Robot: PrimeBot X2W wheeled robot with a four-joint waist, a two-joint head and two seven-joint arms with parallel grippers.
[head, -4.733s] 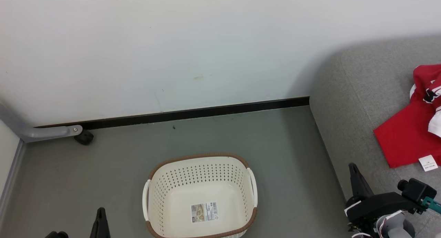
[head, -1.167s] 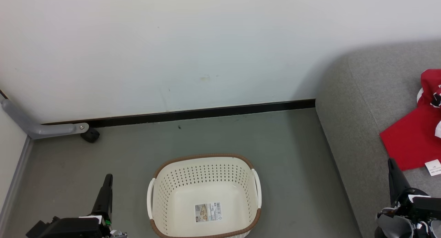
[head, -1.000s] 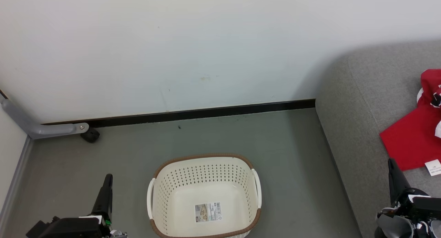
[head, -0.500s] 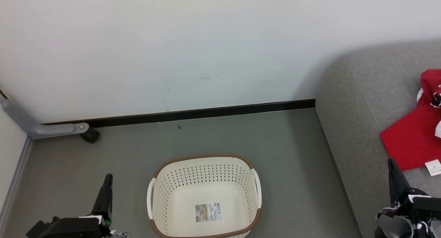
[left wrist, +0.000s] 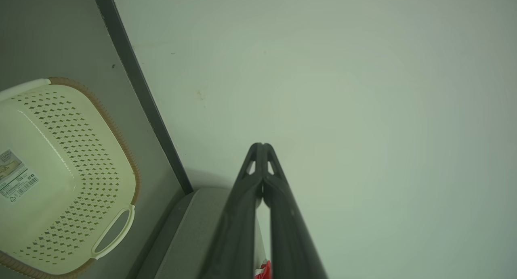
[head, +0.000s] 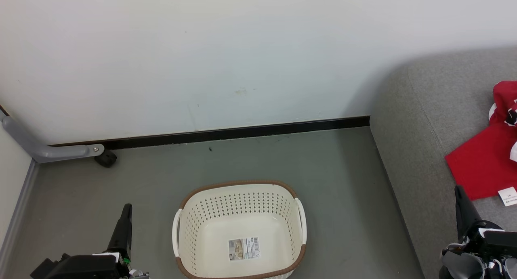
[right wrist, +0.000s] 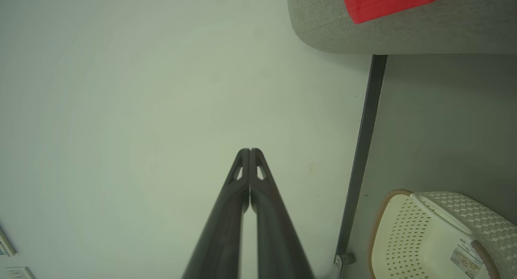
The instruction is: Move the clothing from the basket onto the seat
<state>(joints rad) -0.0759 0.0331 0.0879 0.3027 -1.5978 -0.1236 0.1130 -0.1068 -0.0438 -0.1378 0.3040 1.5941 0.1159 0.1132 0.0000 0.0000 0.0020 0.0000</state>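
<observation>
At the far left you had a grey bar (head: 48, 152) coming down the wall (head: 242, 49) to the floor (head: 343, 190) and ending at a black wheel (head: 106, 159). Your left tool (head: 127, 208) stood at the near left above the floor, just left of the basket (head: 238, 185). Its two dark fingers were pressed together with nothing between them, and the left wrist view showed the tips meeting, with the wall behind them.

The basket sat upright on the floor in the near middle. Inside it you could see the cream bottom and a label (head: 243, 248). A black skirting (head: 242, 131) ran along the foot of the wall on the far side of the basket.

To the right, well apart from the basket, was the grey seat (head: 420, 121), with its rounded corner against the wall. The clothing (head: 480, 166) lay on the seat at the right edge of the head view, partly cut off by it. It was red with some white, and a small white tag (head: 508, 196) showed at its near corner.

Your right tool (head: 458, 189) rose at the near right over the seat, its tip just beside the near edge of the clothing in the head view. Its fingers were pressed together too and pinched nothing, as the right wrist view showed.
</observation>
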